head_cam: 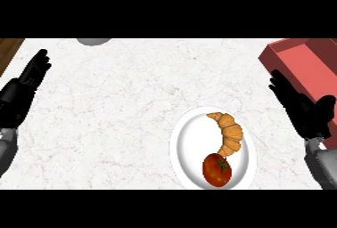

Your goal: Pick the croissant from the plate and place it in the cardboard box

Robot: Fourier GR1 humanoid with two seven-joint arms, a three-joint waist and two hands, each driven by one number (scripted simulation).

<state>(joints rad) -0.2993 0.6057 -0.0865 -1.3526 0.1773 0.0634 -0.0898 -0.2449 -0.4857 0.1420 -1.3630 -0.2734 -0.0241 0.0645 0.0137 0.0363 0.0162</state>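
A golden croissant [228, 132] lies curved on a white plate [187, 142] at the lower middle right of the marble counter, with a red tomato [216, 170] just below it on the same plate. The box [304, 60], reddish with an open top, stands at the upper right edge. My right hand [302, 107] is open, fingers straight and pointing up, to the right of the plate and in front of the box, touching neither. My left hand [20, 91] rests open at the far left edge, fingers up.
A grey rounded object [93, 41] shows partly at the counter's top edge. Brown wood [8, 49] borders the counter at the upper left corner. White marble counter [112, 116] spreads between the left hand and the plate.
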